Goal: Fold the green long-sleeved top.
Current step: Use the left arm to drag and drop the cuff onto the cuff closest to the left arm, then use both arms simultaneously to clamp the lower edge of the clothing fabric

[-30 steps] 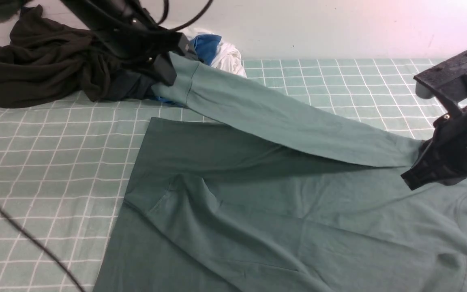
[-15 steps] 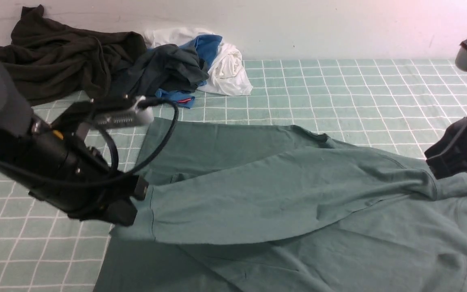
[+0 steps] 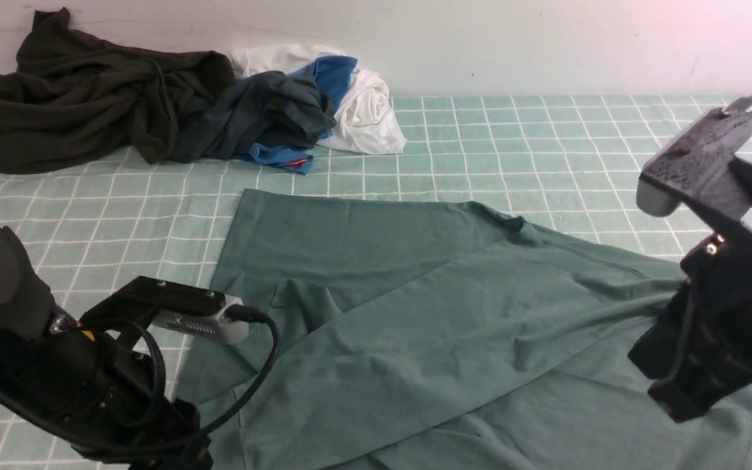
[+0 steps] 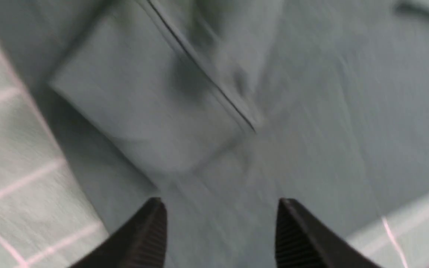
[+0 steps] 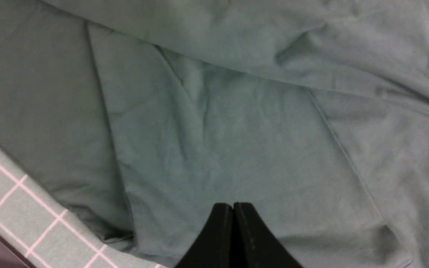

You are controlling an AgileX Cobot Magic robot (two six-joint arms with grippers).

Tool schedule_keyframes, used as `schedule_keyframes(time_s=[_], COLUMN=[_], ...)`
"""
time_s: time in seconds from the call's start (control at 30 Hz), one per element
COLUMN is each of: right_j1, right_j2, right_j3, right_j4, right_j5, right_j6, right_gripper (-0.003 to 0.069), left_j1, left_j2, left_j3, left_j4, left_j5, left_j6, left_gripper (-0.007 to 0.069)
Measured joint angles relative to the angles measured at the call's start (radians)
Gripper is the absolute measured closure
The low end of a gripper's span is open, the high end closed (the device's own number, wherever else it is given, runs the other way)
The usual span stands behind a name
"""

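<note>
Front view with both wrist views: first sleeve fold, just after release. The green long-sleeved top (image 3: 363,261) lies flat on the checked counter (image 3: 546,150), filling the lower centre and right of the frame. One second earlier its sleeve (image 3: 454,326) is stretched taut toward the upper left; half a second earlier it is being carried down across the body. It now rests diagonally on the body, running from the shoulder at the right to the cuff (image 4: 143,111) at the lower left. The left gripper (image 4: 218,223) has let go: its jaws stand apart and empty just short of the cuff, though the left wrist view is blurred. The right gripper (image 5: 233,223), now lower in the frame than before, hangs over the chest area with jaws pressed together and no cloth visible between them. This sleeve appears folded in; the remaining folds look still to be made. A heap of other garments (image 3: 154,111) lies untouched at the upper left.
</note>
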Motion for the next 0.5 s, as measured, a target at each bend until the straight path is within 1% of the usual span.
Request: schedule_keyframes(time_s=[0.03, 0.07, 0.1, 0.17, 0.23, 0.27, 0.33, 0.37, 0.4, 0.43, 0.5], right_j1=[0.003, 0.022, 0.030, 0.039, 0.042, 0.042, 0.042, 0.042, 0.042, 0.042, 0.042], right_j2=[-0.003, -0.022, -0.037, -0.065, -0.092, -0.100, -0.118, -0.134, -0.139, -0.140, -0.146], right_j3=[0.000, 0.018, 0.033, 0.067, 0.108, 0.115, 0.142, 0.170, 0.181, 0.183, 0.209], right_j4=[-0.001, 0.006, 0.011, 0.026, 0.028, 0.028, 0.028, 0.028, 0.028, 0.028, 0.025], right_j5=[0.000, 0.001, 0.001, 0.003, 0.004, 0.005, 0.005, 0.008, 0.008, 0.008, 0.008], right_j6=[0.000, 0.002, 0.004, 0.006, 0.007, 0.007, 0.005, 0.003, 0.002, 0.002, 0.002], right_gripper=[0.0673, 0.0673, 0.0673, 0.0673, 0.0673, 0.0673, 0.0673, 0.0673, 0.0673, 0.0673, 0.0673], left_j1=[-0.004, -0.040, -0.073, -0.147, -0.251, -0.279, -0.352, -0.424, -0.451, -0.458, -0.517], left_j2=[-0.001, -0.011, -0.017, -0.024, -0.024, -0.024, -0.024, -0.024, -0.024, -0.024, -0.024], left_j3=[0.000, 0.000, 0.000, 0.000, 0.000, 0.002, 0.012, 0.035, 0.051, 0.055, 0.120], left_j4=[0.001, 0.007, 0.018, 0.060, 0.137, 0.159, 0.216, 0.273, 0.295, 0.300, 0.353], left_j5=[0.006, 0.045, 0.072, 0.120, 0.167, 0.173, 0.174, 0.153, 0.137, 0.126, 0.031], left_j6=[0.004, 0.031, 0.048, 0.064, 0.065, 0.064, 0.062, 0.059, 0.059, 0.059, 0.059], left_gripper=[0.0228, 0.0208, 0.0203, 0.0197, 0.0197, 0.0197, 0.0197, 0.0197, 0.0197, 0.0197, 0.0197])
